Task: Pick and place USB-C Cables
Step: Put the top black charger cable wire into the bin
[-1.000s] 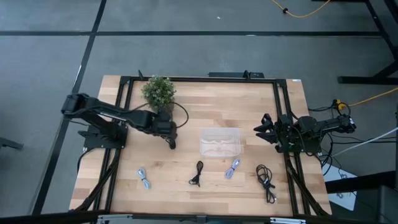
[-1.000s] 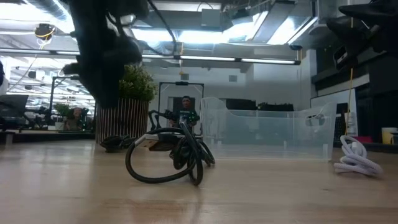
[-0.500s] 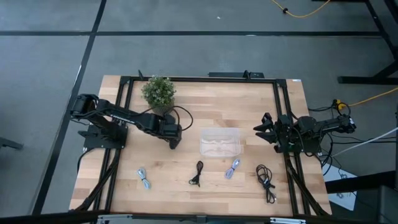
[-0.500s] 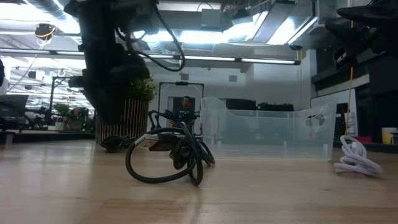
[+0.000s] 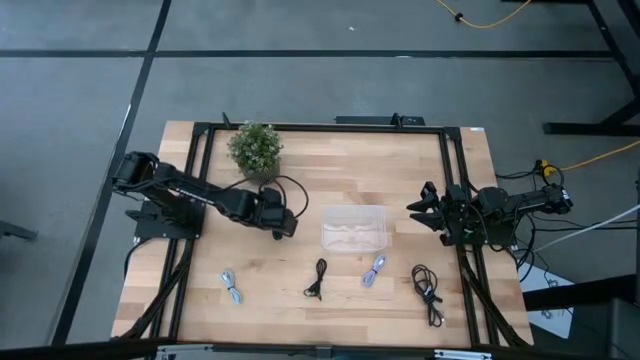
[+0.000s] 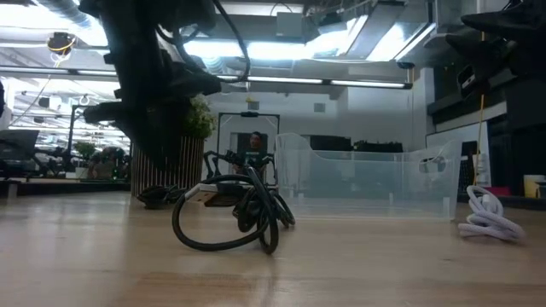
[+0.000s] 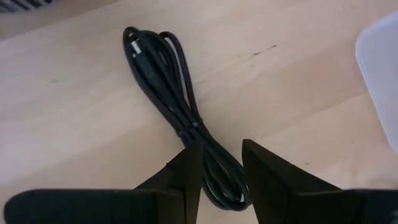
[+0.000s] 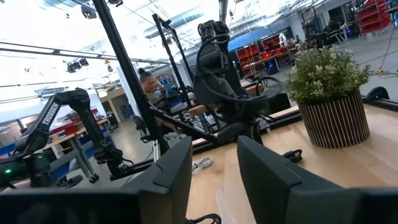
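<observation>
My left gripper point(image 5: 284, 224) hovers open over a black bundled USB-C cable point(image 7: 163, 81) that lies flat on the wood between the potted plant point(image 5: 255, 148) and the clear container point(image 5: 354, 228). Its fingers stand on either side of the bundle's near end point(image 7: 222, 171); I see no touch. The arm hides this cable in the high view. Along the near edge lie a silver-grey cable point(image 5: 231, 287), a black one point(image 5: 318, 278), a second silver-grey one point(image 5: 374, 270) and another black one point(image 5: 427, 290). My right gripper point(image 5: 425, 210) waits open at the table's right edge.
The plant's ribbed pot point(image 6: 166, 166) stands just beyond the left gripper. The container's corner point(image 7: 380, 74) shows close to the bundle. A black frame rail point(image 5: 320, 128) borders the table. Bare wood lies between the container and the near row of cables.
My left gripper has moved a little toward the table's right, toward the container, and come down nearer the tabletop over the black bundle. The cables have kept still.
</observation>
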Controlling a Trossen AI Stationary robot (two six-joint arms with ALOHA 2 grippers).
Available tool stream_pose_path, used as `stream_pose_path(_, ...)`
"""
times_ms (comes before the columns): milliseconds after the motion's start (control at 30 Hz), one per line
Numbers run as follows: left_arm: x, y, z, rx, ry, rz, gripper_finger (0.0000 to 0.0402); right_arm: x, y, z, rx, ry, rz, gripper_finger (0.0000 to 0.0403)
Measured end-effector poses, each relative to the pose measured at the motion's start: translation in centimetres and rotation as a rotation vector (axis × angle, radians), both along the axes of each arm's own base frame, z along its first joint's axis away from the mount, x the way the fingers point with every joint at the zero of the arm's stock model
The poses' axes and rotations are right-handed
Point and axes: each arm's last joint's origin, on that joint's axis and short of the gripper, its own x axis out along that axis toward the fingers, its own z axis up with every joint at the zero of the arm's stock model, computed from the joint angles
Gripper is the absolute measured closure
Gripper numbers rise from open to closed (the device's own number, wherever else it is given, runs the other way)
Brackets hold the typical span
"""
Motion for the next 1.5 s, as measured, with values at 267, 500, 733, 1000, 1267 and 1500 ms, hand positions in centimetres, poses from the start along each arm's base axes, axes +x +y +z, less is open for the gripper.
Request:
stream_pose_path(267, 0.5, -0.8, -2.0, -0.015, 0.044, 0.060, 0.0294, 0.0, 0.0, 0.0, 0.000, 0.001, 0.000, 0.0269)
stream_pose_path(500, 1.0, -0.7, -3.4, -0.026, 0.097, 0.063, 0.0294, 0.0, 0.0, -0.1, -0.002, 0.007, -0.001, 0.0269)
stream_pose_path(733, 0.8, -0.3, -3.5, -0.070, 0.129, 0.071, 0.0294, 0.0, 0.0, -0.2, -0.005, 0.018, -0.001, 0.0270)
stream_pose_path(1000, 0.8, -0.3, -3.5, -0.073, 0.133, 0.068, 0.0294, 0.0, 0.0, -0.2, -0.005, 0.025, 0.000, 0.0270)
stream_pose_path(1267, 0.7, -0.3, -3.5, -0.073, 0.136, 0.068, 0.0294, 0.1, 0.0, -0.3, -0.006, 0.030, 0.000, 0.0269)
stream_pose_path(1500, 0.7, -0.3, -3.6, -0.072, 0.137, 0.069, 0.0294, 0.1, 0.0, -0.4, -0.007, 0.037, 0.000, 0.0269)
